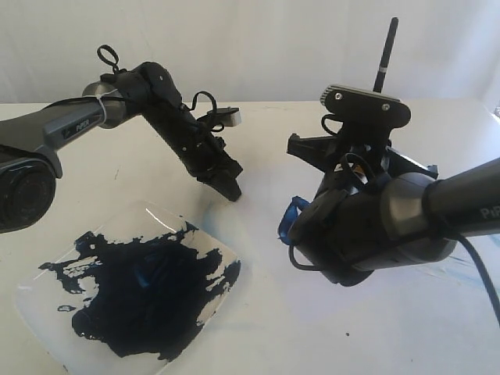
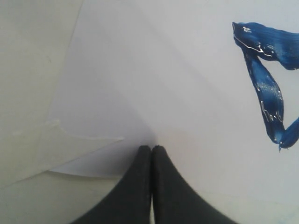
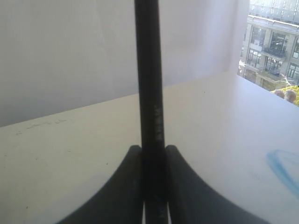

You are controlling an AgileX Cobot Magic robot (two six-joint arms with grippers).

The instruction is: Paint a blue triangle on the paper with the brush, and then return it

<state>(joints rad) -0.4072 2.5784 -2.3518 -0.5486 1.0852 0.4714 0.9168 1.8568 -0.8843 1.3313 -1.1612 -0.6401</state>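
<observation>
My right gripper point(image 3: 153, 150) is shut on the brush point(image 3: 149, 70), whose black handle stands upright between the fingers. In the exterior view the handle's end point(image 1: 384, 51) sticks up above the right wrist, and the bristle tip is hidden behind that arm. The blue triangle point(image 2: 266, 88) shows as thick wet strokes on the paper point(image 2: 163, 70). From outside only its corner point(image 1: 290, 213) shows beside the right arm. My left gripper point(image 2: 152, 150) is shut and empty, with its tips above the paper near its edge, apart from the strokes point(image 1: 232, 193).
A clear square plate point(image 1: 31, 301) holding a big dark navy paint puddle point(image 1: 141, 289) lies at the front left. A faint light-blue smear point(image 3: 285, 170) marks the table on the right. A white wall stands behind the table.
</observation>
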